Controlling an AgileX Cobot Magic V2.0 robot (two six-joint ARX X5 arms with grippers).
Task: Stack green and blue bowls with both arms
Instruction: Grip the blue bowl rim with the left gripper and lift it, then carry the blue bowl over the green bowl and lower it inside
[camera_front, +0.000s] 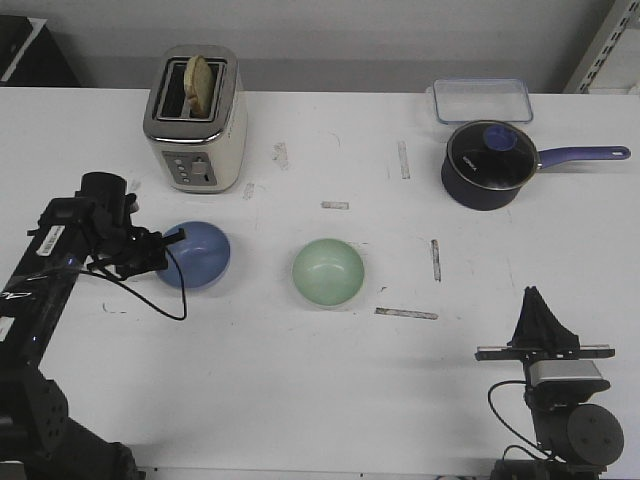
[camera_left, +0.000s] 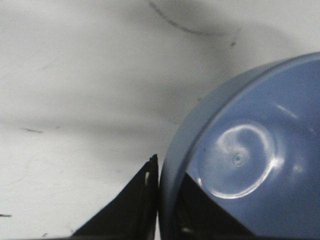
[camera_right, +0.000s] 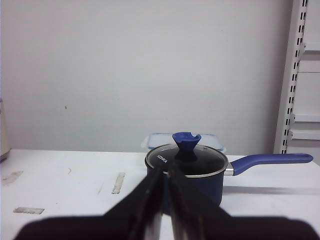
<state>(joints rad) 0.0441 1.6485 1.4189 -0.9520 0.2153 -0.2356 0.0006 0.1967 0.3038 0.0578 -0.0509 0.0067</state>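
Left hand (camera_left: 159, 200) is clamped on the rim of the blue bowl (camera_front: 197, 253), near the tabletop's left edge. Green bowl (camera_front: 328, 272) sits mid-tabletop, untouched. Right hand (camera_right: 165, 200) is clenched and empty near the front-right corner. Risk: the thin rim grip could slip on lifting.

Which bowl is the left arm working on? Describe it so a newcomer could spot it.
Start at the toaster at the table's back left. Just in front of it sits the blue bowl, its rim pinched by the left tool. The green bowl beside it stands free.
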